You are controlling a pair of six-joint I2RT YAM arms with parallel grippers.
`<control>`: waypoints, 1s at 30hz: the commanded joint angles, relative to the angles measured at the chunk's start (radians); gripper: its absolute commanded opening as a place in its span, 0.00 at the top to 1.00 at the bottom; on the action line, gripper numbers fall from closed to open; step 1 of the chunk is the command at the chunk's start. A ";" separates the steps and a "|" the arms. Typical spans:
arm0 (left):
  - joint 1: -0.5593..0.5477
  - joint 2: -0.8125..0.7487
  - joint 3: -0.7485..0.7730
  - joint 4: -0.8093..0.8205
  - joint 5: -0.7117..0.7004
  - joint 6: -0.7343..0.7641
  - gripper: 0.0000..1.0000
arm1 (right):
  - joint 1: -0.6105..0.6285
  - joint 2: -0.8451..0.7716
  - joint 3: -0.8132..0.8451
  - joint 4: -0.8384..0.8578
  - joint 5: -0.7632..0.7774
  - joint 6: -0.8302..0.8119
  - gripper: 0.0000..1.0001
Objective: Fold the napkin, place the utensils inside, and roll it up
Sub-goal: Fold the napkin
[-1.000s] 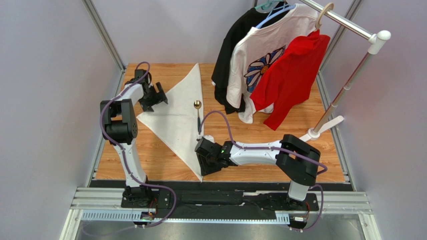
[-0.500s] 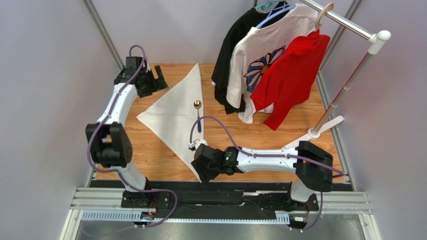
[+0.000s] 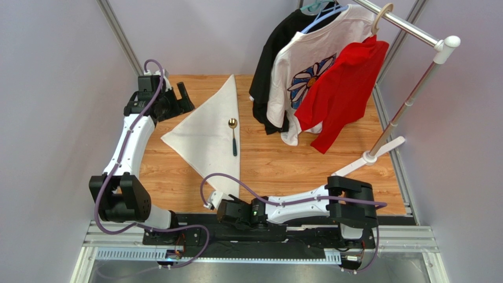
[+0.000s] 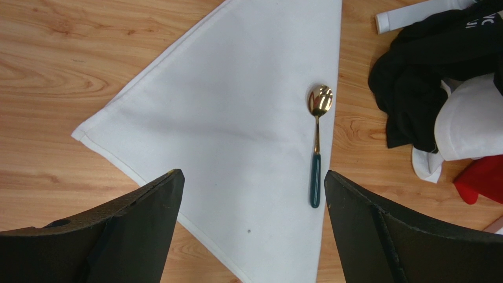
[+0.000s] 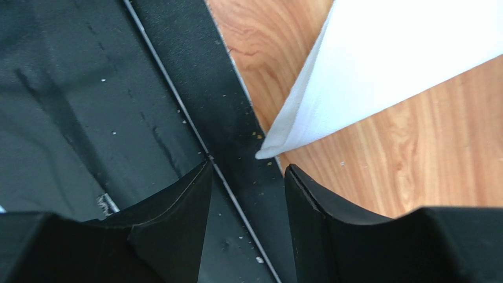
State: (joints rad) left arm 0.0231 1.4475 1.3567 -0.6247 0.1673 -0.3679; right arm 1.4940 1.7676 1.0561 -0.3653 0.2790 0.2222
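Found the right claw [image 5: 248, 171] partly open and holding nothing, low over the black strip [image 5: 88, 88] at the near edge of the table [image 3: 283, 159]. Saw the near tip of the napkin [image 5: 401, 53] just ahead of its fingers, poking out over that strip, with two layers showing at the tip.

Found the left claw [image 4: 252, 177] open and empty too, up high at the far left, looking down on the cloth.

Saw the napkin lying flat as a folded triangle. Saw the spoon [image 4: 317, 147] along its long straight side, gold bowl pointing away, seemingly on the cloth just inside the edge. Saw hanging clothes [image 3: 307, 76] off to the right, not touching the spoon.

Looked folded already, with the spoon in place; rolling up next, most likely. Seemed best to slide forward and close on the tip with both layers caught. Seemed wise to lift only a little and turn the tip over toward the spoon slowly. Needed care not to nip the black strip, or to tug hard enough to knock the spoon off. Could have helped to press the far side down with the left claw.
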 commanded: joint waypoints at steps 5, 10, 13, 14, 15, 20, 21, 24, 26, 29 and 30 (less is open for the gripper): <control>0.006 -0.015 0.004 0.000 0.027 0.018 0.02 | 0.022 -0.023 0.085 -0.012 0.163 -0.072 0.49; 0.011 -0.007 0.005 0.000 0.044 0.014 0.02 | 0.020 -0.008 0.088 0.009 0.146 -0.101 0.48; 0.012 -0.004 0.004 -0.001 0.044 0.014 0.02 | 0.020 0.032 0.100 0.020 0.121 -0.103 0.48; 0.014 -0.003 0.004 -0.001 0.046 0.014 0.02 | 0.018 0.041 0.096 0.031 0.118 -0.101 0.48; 0.014 -0.001 0.004 0.000 0.049 0.014 0.02 | 0.020 0.044 0.091 0.040 0.117 -0.100 0.48; 0.015 0.001 0.002 0.000 0.058 0.011 0.02 | 0.005 0.058 0.074 0.062 0.078 -0.092 0.48; 0.018 0.001 0.004 0.000 0.063 0.009 0.02 | 0.003 0.058 0.068 0.062 0.078 -0.087 0.48; 0.018 -0.001 0.004 0.002 0.066 0.007 0.02 | 0.005 0.056 0.053 0.063 0.072 -0.078 0.49; 0.021 -0.002 0.002 0.003 0.067 0.006 0.02 | 0.003 0.062 0.048 0.062 0.063 -0.075 0.49; 0.023 -0.001 0.001 0.005 0.072 0.004 0.02 | 0.003 0.081 0.041 0.063 0.052 -0.064 0.49; 0.026 -0.001 0.002 0.006 0.074 0.003 0.02 | 0.003 0.085 0.041 0.063 0.049 -0.064 0.49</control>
State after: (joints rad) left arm 0.0376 1.4487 1.3544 -0.6258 0.2199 -0.3683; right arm 1.5002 1.8320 1.1088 -0.3401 0.3470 0.1383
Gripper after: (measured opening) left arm 0.983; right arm 0.513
